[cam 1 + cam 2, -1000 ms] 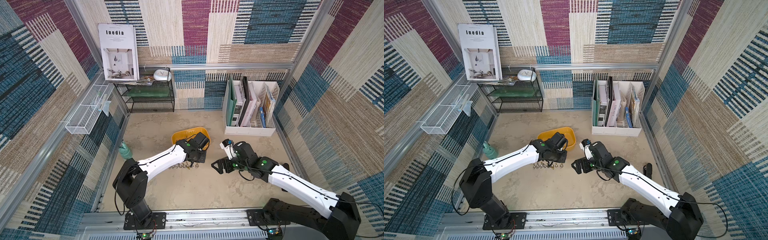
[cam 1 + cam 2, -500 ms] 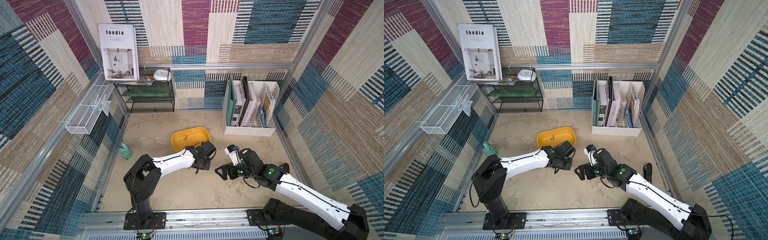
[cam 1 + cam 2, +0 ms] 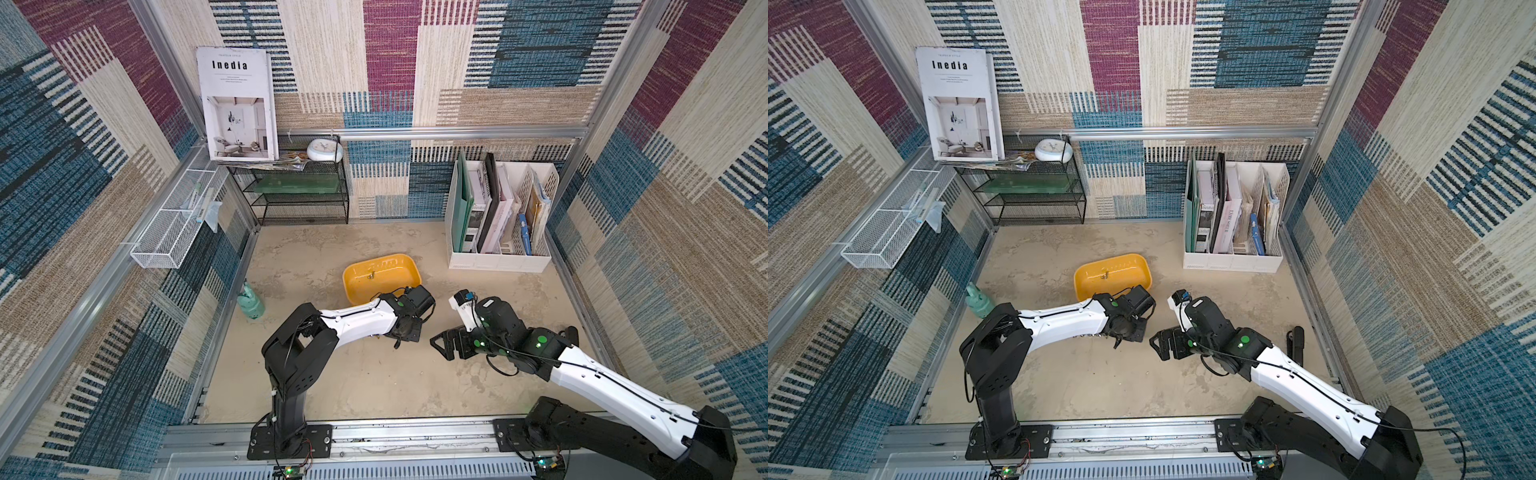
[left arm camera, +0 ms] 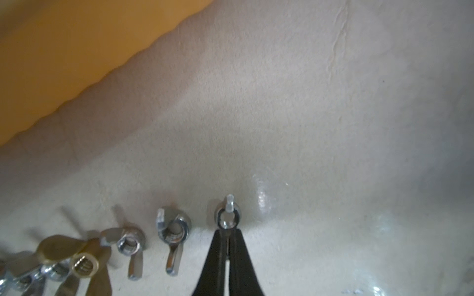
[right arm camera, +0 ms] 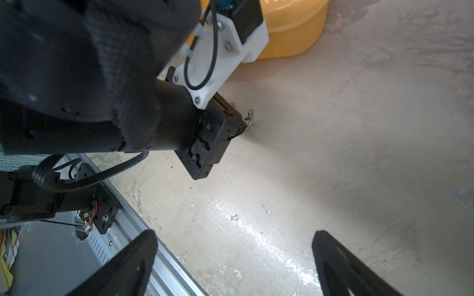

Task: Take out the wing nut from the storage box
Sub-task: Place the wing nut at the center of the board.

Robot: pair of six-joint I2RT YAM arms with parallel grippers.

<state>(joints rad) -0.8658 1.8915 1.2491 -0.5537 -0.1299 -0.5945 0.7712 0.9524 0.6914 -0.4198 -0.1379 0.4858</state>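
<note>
The left gripper [image 4: 227,232] clenches a wing nut [image 4: 228,215] low at the table [image 4: 307,128]. A sloppy release could roll it into the neighbouring wing nut [image 4: 173,228]. The right gripper [image 5: 233,241] gapes empty.

yellow storage box [image 3: 395,277], silver wing nut [image 4: 227,215], black left tool [image 4: 228,232] — blue, maroon and beige striped patchwork walls [image 3: 540,62]

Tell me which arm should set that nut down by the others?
Left: the left fingers pinch the wing nut at the end of the row; the right fingers are open and empty.
</note>
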